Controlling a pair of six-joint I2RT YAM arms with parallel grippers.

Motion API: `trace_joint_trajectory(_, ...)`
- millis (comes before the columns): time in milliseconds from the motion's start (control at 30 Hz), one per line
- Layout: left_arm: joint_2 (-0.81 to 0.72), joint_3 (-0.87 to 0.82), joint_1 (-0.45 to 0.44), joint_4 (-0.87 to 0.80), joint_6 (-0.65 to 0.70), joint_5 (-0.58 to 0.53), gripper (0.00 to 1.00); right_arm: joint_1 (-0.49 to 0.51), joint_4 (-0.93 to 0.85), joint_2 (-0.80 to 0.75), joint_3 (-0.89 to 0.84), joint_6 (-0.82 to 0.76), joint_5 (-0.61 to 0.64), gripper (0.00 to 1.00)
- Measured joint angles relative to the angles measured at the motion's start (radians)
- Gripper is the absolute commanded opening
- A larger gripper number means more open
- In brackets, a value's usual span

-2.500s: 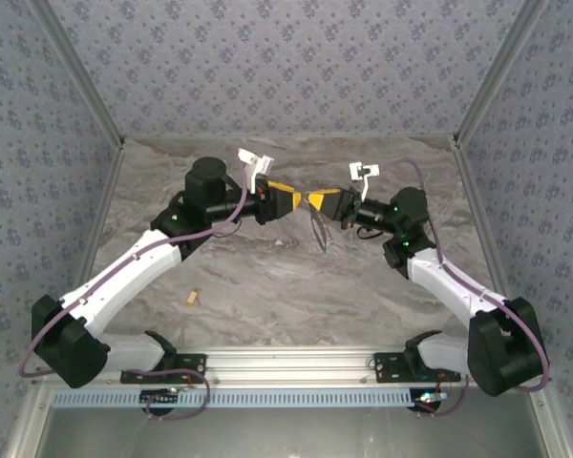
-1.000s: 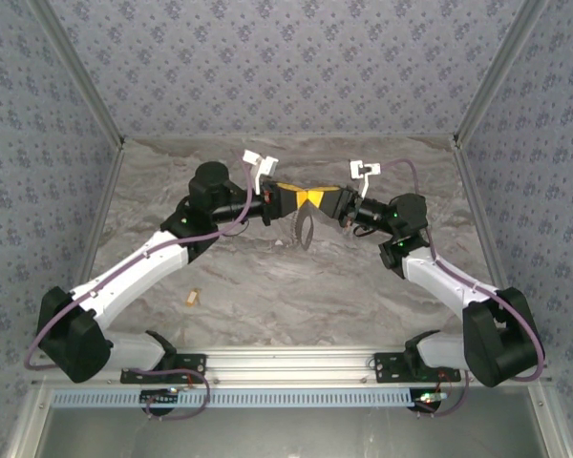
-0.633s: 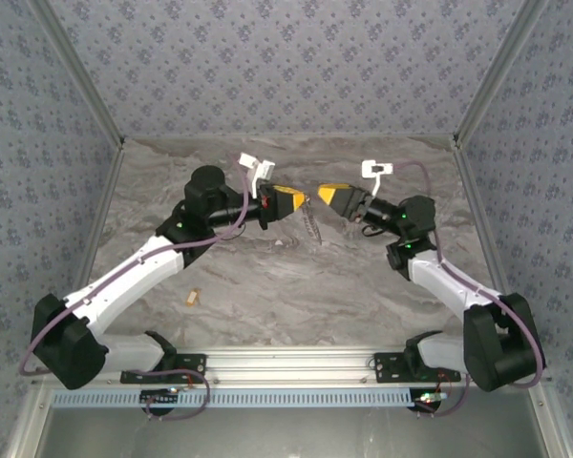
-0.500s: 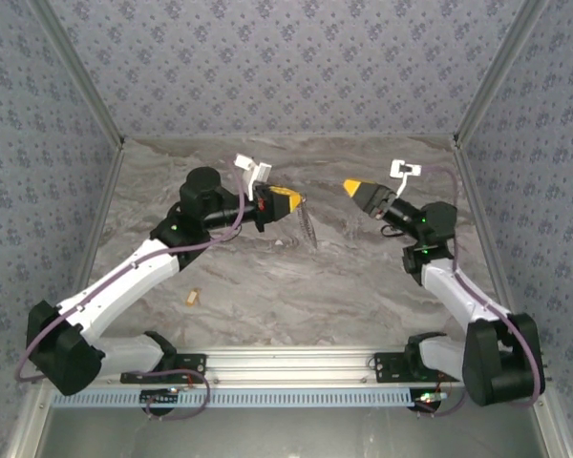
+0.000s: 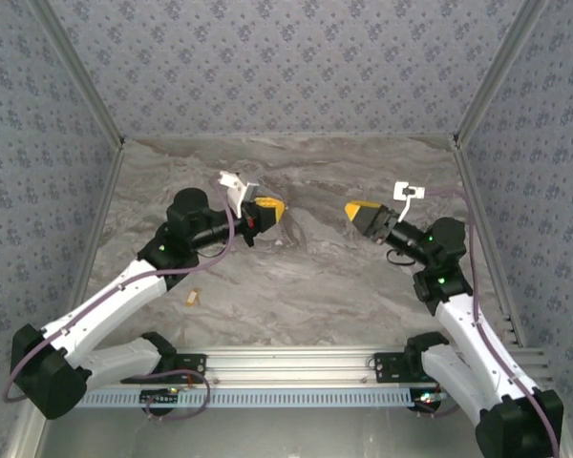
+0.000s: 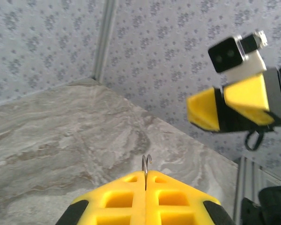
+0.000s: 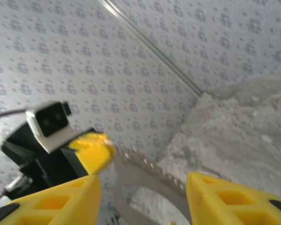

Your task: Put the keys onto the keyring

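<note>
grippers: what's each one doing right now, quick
left gripper: shut on keyring
right gripper: open, holding nothing

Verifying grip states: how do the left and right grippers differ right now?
The left gripper has its fingers shut on the keyring; the right gripper has its fingers apart, empty. The left gripper points right, the right gripper points left, tips facing. Both have yellow fingers.
</note>
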Motion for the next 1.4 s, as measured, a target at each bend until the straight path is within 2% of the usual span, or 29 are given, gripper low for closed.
trace_joint_trajectory(167,-0.018,0.000,0.001,-0.003,0.023,-0.132,0.00,0.166,-0.175,-0.003,-0.042,-0.096,0.133,0.55)
trace_joint_trajectory(333,-0.017,0.000,0.043,-0.005,0.016,-0.225,0.00,0.377,-0.249,0.074,-0.074,-0.152,0.296,0.55)
trace_joint_trajectory(500,-0.004,0.000,0.163,-0.009,-0.029,-0.262,0.00,0.560,-0.257,0.243,-0.082,-0.180,0.450,0.56)
trace_joint_trajectory(700,0.028,0.037,0.272,-0.062,-0.051,-0.260,0.00,0.710,-0.243,0.509,-0.010,-0.217,0.561,0.55)
trace_joint_trajectory(1000,0.032,0.091,0.419,-0.137,-0.061,-0.193,0.00,0.851,-0.199,0.913,0.299,-0.345,0.594,0.54)
trace_joint_trajectory(1400,0.031,0.132,0.615,-0.177,-0.106,-0.066,0.00,0.902,-0.274,1.218,0.640,-0.723,0.510,0.55)
